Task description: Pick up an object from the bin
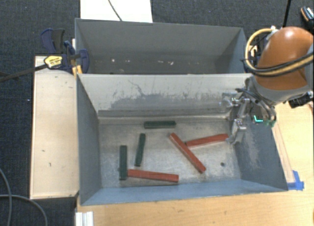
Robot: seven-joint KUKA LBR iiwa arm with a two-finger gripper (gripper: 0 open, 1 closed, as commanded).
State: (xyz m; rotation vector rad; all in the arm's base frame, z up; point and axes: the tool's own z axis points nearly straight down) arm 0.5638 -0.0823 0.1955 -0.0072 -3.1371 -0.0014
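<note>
Operator: Gripper (234, 134) in the camera view, where is it?

Observer: Low at the right side of the grey bin (88, 136), close to its right wall, beneath the arm's orange cover (287, 48).

Operator: Open or closed?

Observer: I cannot tell.

Operator: Nearest thing?

Observer: A red stick (206, 141), flat on the bin floor and nearly level across the view. Its right end sits right at the gripper's tip; whether they touch, I cannot tell. Its left end lies against a second red stick (187, 152), which slants down to the right.

Operator: The rest?

Observer: A third red stick (153, 175) lies near the front wall. Three green sticks (140, 150) lie apart from one another, left of the middle.
</note>
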